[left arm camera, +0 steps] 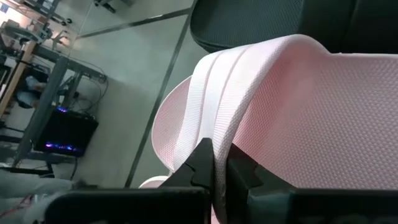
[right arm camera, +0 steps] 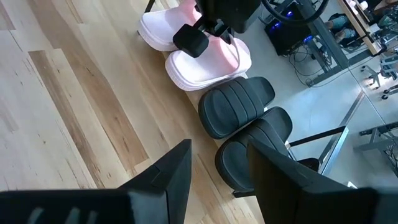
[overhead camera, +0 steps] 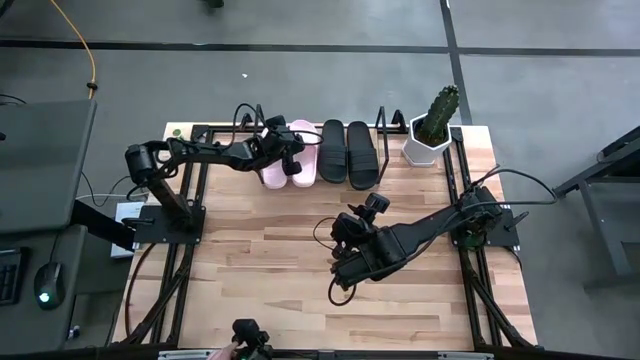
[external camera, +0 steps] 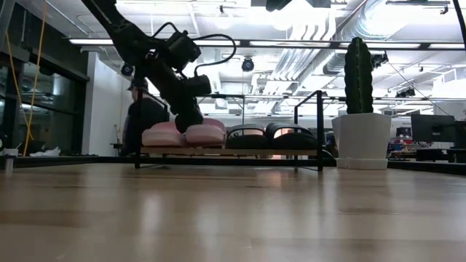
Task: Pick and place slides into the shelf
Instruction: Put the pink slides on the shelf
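While my left tool [overhead camera: 290, 152] pinched the pink slide's [overhead camera: 302, 160] strap on the shelf [external camera: 240, 152] at twelve o'clock, lifting before release risked dragging it off; my right tool [right arm camera: 217, 165] waited apart mid-surface.

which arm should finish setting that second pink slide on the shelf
Left. The left gripper is shut on the pink slide's strap, right over the shelf. The right gripper hangs open above mid-table, holding nothing.
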Controlling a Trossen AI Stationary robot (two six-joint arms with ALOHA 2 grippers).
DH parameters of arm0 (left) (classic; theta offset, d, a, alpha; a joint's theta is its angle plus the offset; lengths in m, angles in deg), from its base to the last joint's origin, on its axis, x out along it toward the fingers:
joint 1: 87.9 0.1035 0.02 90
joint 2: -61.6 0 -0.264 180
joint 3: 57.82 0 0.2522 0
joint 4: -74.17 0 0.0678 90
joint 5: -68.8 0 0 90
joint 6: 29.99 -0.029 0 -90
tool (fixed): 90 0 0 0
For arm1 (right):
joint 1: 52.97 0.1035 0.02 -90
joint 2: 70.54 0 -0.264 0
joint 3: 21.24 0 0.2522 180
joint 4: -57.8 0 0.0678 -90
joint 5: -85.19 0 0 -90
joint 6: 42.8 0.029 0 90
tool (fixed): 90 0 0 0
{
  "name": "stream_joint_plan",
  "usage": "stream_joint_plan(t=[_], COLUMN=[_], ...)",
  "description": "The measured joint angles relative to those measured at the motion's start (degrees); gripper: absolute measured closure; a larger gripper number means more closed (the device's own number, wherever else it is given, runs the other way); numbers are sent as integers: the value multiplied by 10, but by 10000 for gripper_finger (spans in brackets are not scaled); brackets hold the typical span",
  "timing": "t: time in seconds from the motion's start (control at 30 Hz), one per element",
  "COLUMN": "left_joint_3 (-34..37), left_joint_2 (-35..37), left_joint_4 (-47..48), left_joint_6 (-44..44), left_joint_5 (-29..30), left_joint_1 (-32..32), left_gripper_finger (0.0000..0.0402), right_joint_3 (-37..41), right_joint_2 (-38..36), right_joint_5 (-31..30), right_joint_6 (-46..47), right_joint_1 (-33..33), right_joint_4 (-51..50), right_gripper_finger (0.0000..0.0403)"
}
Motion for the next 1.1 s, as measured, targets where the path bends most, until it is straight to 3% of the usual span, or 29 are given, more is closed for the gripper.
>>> stream_joint_plan(t=[0.23,0.63,1.1], left_joint_3=[0,0,-1], left_joint_2=[0,0,0], left_joint_4=[-2,-4,-38], left_joint_6=[0,2,5], left_joint_5=[-1,1,0], left_joint_1=[0,0,0], left_gripper_finger=[397,348,225], right_joint_3=[0,0,0], right_joint_2=[0,0,0], right_joint_5=[0,0,0], right_joint_6=[0,0,0], right_joint_1=[0,0,0], right_joint_4=[0,0,1], right_gripper_finger=[257,257,257])
